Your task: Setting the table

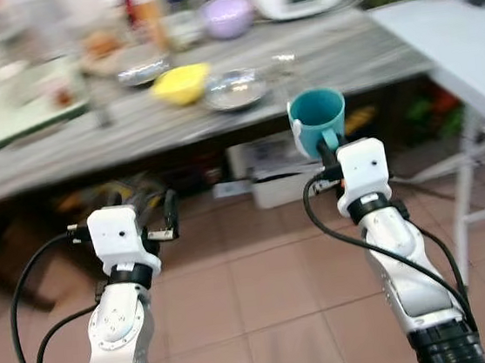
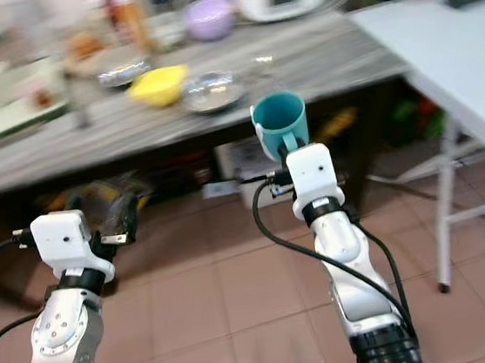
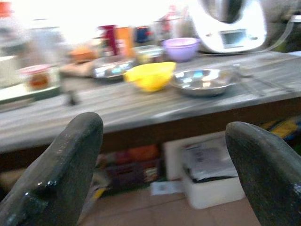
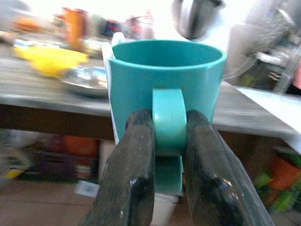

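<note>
Now, in the left eye view, a teal mug (image 1: 318, 118) is being held upright by the right pincer (image 1: 330, 147), raised above the tiled floor (image 1: 265, 301) in front of a long grey worktop (image 1: 333, 57). A yellow bowl (image 1: 180, 83), a metal dish (image 1: 234, 90) and a purple bowl (image 1: 227, 15) are being carried by that worktop, while a white table (image 1: 463, 42) is seen at the right. The left pincer (image 1: 161, 219) is being held low, nothing between its fingers.

Through the left wrist view, the two black fingers (image 3: 61, 174) are being kept spread wide apart, facing the worktop edge.

Through the right wrist view, the mug's handle (image 4: 168, 123) is being pinched between both fingers (image 4: 129, 179), the mug standing upright above them.
</note>
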{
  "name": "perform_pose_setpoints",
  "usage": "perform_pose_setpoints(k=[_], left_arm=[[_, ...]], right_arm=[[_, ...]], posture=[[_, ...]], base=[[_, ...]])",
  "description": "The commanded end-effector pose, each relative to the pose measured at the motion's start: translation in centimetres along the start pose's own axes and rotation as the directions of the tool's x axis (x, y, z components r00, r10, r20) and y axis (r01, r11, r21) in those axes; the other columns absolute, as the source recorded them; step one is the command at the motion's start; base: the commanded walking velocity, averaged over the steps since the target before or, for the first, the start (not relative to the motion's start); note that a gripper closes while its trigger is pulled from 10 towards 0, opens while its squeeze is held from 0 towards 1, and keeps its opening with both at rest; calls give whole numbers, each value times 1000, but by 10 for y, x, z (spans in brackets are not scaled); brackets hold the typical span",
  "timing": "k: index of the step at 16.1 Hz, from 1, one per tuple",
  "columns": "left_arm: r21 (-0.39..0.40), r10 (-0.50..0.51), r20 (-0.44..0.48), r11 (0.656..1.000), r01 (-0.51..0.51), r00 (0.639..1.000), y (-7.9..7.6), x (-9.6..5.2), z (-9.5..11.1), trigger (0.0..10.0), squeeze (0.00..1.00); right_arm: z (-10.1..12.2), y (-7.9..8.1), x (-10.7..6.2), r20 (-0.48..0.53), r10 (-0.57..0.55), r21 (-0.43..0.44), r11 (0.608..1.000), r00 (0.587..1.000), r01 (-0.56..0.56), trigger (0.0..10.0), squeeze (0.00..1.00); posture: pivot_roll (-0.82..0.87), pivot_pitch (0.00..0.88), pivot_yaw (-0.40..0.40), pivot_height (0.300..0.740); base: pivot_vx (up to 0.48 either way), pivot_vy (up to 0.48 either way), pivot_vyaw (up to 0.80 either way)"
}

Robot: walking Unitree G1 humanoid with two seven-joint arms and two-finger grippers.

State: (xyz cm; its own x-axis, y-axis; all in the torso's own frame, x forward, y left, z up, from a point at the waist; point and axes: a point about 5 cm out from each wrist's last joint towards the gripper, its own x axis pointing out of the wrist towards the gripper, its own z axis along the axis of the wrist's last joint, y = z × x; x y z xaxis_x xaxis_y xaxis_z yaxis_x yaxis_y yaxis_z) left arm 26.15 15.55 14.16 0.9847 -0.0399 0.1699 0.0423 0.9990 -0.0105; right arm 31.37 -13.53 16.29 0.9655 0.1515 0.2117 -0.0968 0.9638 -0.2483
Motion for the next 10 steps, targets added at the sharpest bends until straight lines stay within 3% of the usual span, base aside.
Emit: perform_pose_setpoints(k=[1, 4, 8, 10], left_arm=[[-8, -11, 6, 1000, 11, 1000, -3, 0, 2, 10000, 0], [-7, -12, 4, 1000, 12, 1000, -3, 0, 1, 10000, 0], [-7, -16, 3, 1000, 16, 1000, -4, 0, 1, 10000, 0], [-7, -16, 3, 1000, 16, 1000, -5, 0, 1, 10000, 0]], right_arm=[[4, -7, 1, 16, -19, 6, 1000, 1000, 19, 10000, 0], [5, -5, 1, 22, -15, -4, 1000, 1000, 15, 10000, 0], [7, -6, 1, 39, -10, -41, 999, 999, 11, 10000, 0], [8, -5, 1, 44, -6, -49, 999, 999, 8, 10000, 0]], posture=[[-63, 102, 91, 740], [-62, 101, 91, 740], [-63, 103, 92, 740], [-64, 103, 91, 740]], base=[[480, 0, -800], [480, 0, -723], [480, 0, 0], [480, 0, 728]])
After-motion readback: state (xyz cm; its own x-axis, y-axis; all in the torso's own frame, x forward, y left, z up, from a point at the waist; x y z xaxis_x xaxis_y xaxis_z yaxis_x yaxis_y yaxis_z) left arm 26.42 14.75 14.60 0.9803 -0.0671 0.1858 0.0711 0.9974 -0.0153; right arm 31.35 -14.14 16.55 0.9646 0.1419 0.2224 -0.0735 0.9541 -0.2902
